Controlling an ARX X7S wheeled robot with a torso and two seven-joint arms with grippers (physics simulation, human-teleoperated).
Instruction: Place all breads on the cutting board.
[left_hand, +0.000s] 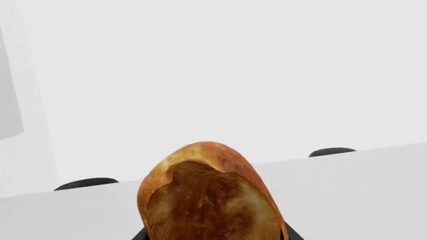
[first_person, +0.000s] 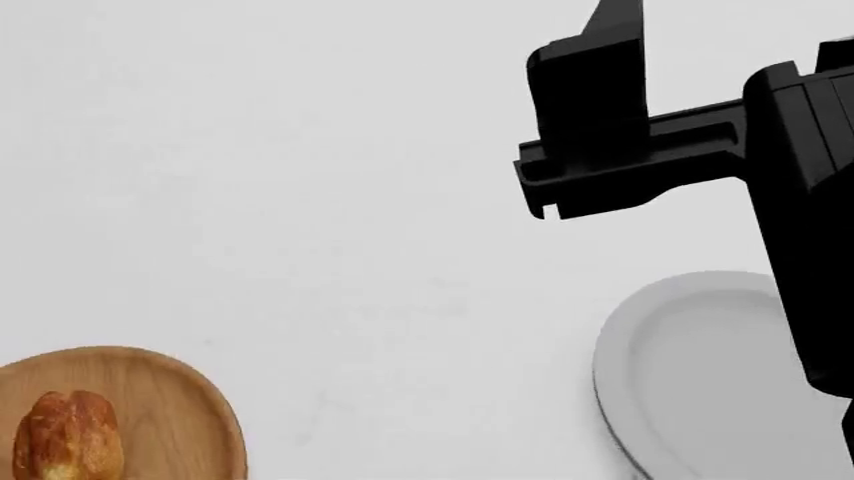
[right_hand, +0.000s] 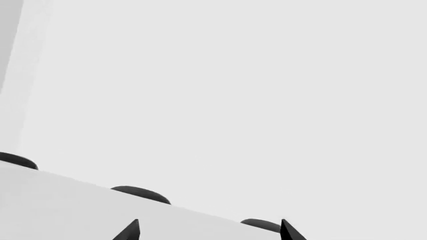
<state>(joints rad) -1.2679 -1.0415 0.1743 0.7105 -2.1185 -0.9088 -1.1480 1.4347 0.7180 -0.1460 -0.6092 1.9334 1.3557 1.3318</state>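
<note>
At the far left of the head view, one bread (first_person: 67, 436) is seen lying on the round wooden plate (first_person: 174, 400) on the white desk (first_person: 334, 200). The other bread (left_hand: 207, 200) is shown held in the left tool (left_hand: 213, 235), which is closed around it. The cutting board is not in view. The carry is best kept level and slow until the board is seen. Further right, the grey plate (first_person: 694, 350) is avoided. The right tool (right_hand: 208, 231) is spread wide and empty.
</note>
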